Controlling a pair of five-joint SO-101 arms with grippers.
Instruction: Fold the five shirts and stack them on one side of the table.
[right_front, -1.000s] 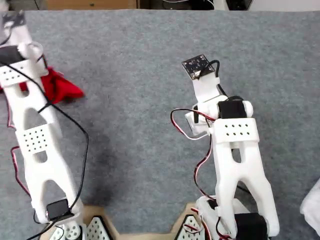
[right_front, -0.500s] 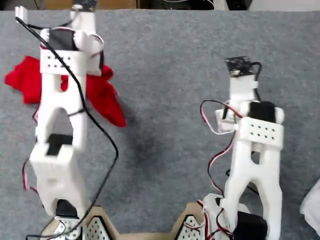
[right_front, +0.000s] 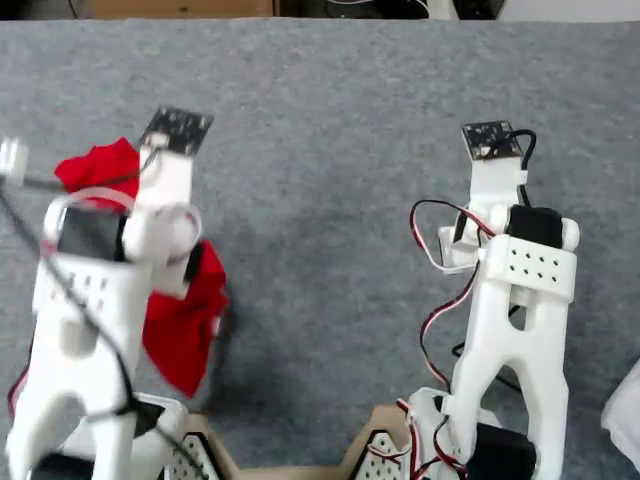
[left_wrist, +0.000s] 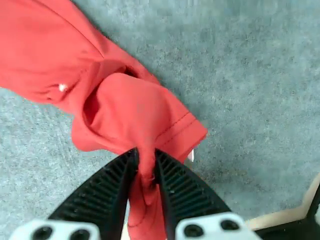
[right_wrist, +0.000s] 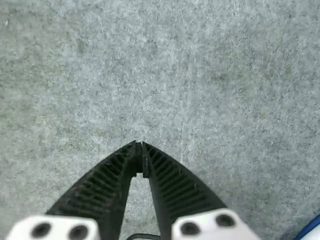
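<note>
Red shirt (left_wrist: 125, 110) is bunched in the left pincer (left_wrist: 146, 152), whose ribbed jaws pinch a fold of the cloth. The rest of the shirt spreads onto the grey felt table (right_front: 330, 120). From above, it lies in the table's left half, with one lobe toward the left edge and a longer flap trailing toward the near edge. The left arm (right_front: 90, 290) crosses over its middle.

A second ago this arm was hard against the left edge with a small red heap beside it. Half a second ago it was stretched toward the far left corner, and the shirt lay farther from the near edge. Since then the arm has drawn back toward its base, and the shirt has come with it.

The right pincer (right_wrist: 140, 145) is pressed together with nothing between its jaws, over bare felt in the table's right half. The right arm (right_front: 520, 290) stands nearly where it did half a second ago, having shifted toward the right edge from its place a second ago. A bit of pale fabric (right_front: 625, 415) shows at the right edge near the near corner, unchanged.
</note>
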